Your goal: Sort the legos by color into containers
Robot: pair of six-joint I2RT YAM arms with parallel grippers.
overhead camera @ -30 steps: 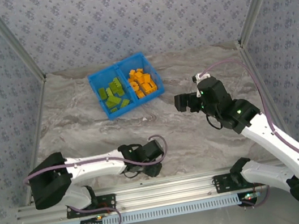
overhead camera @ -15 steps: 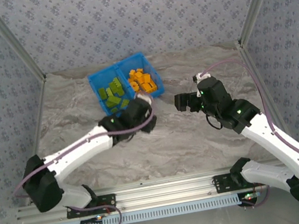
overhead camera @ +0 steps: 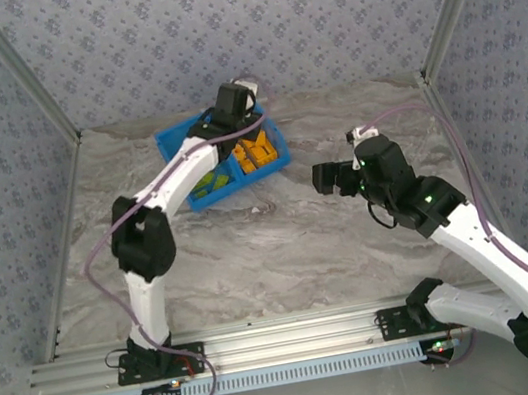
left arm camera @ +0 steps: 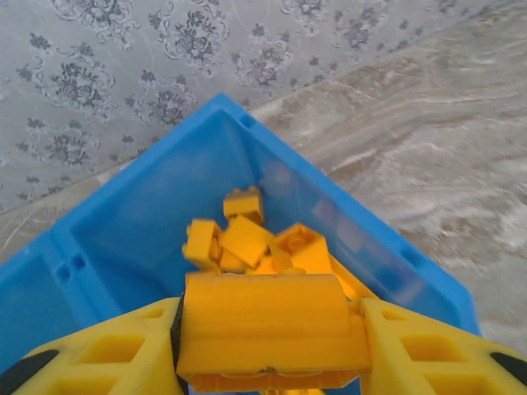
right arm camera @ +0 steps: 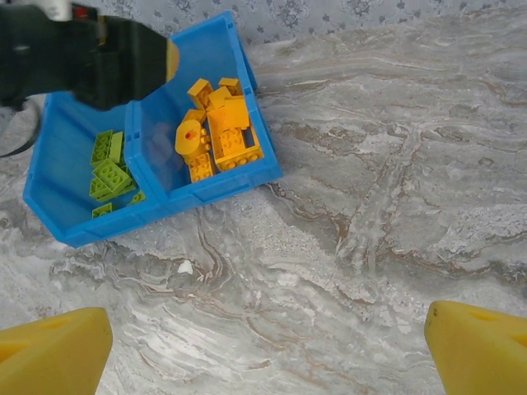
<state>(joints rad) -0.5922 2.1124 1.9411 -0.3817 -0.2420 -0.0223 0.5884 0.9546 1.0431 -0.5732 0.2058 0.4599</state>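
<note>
**Orange brick held over the bin's orange side**

A grey marbled worktop (overhead camera: pixel 282 245) lies between walls (overhead camera: pixel 215 23) papered in a small floral print. The blue bin (right arm camera: pixel 165 216) sits at the far middle of the worktop, turned slightly askew. Its left compartment holds the green legos (right arm camera: pixel 107 169) and its right compartment holds the orange legos (right arm camera: pixel 218 136). The left pincer (left arm camera: pixel 272 362) hangs directly above the bin's orange compartment. It is partly closed, with an orange brick (left arm camera: pixel 263 325) clamped between its fingers. The right pincer (right arm camera: pixel 268 346) hovers over bare worktop to the right of the bin and nearer the arms' bases. Its jaws are spread wide with nothing in them.
</note>
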